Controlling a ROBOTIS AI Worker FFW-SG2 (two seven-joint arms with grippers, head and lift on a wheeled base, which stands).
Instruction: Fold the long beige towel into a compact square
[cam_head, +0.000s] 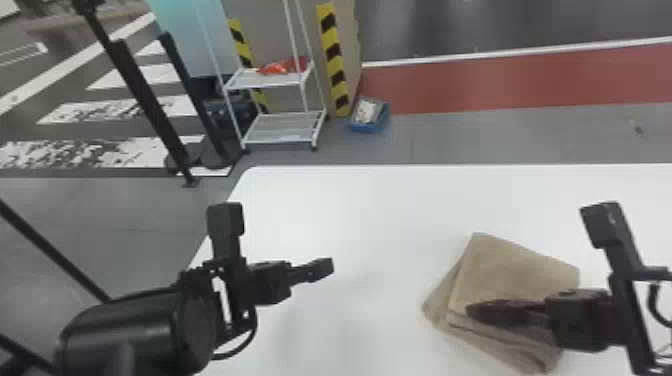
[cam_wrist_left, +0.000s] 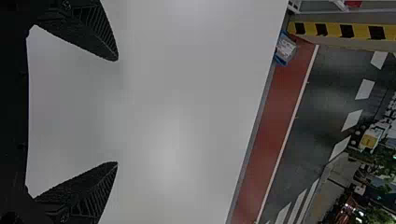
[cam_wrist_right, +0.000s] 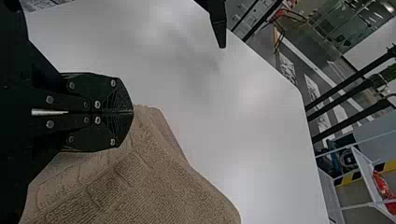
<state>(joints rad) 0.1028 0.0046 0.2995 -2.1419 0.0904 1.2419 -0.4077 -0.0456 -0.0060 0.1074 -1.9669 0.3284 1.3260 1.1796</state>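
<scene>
The beige towel (cam_head: 520, 270) lies folded into a layered, roughly four-sided bundle on the right part of the table, its lower layers showing along the left and near sides. Over its near part is my right gripper (cam_head: 471, 311), with its fingers together. In the right wrist view, the right gripper (cam_wrist_right: 132, 112) has both fingertips closed on the towel (cam_wrist_right: 154, 186), pinching its cloth between them. Left of the towel, my left gripper (cam_head: 327, 269) hovers over bare table. In the left wrist view, the left gripper (cam_wrist_left: 116, 112) has its fingers wide apart with nothing between them.
The white table (cam_head: 380, 210) has its left edge beneath the left arm and its far edge beyond the towel. On the floor past it stand a white shelf rack (cam_head: 282, 127) and a blue box (cam_head: 369, 117); black posts (cam_head: 150, 102) stand at the far left.
</scene>
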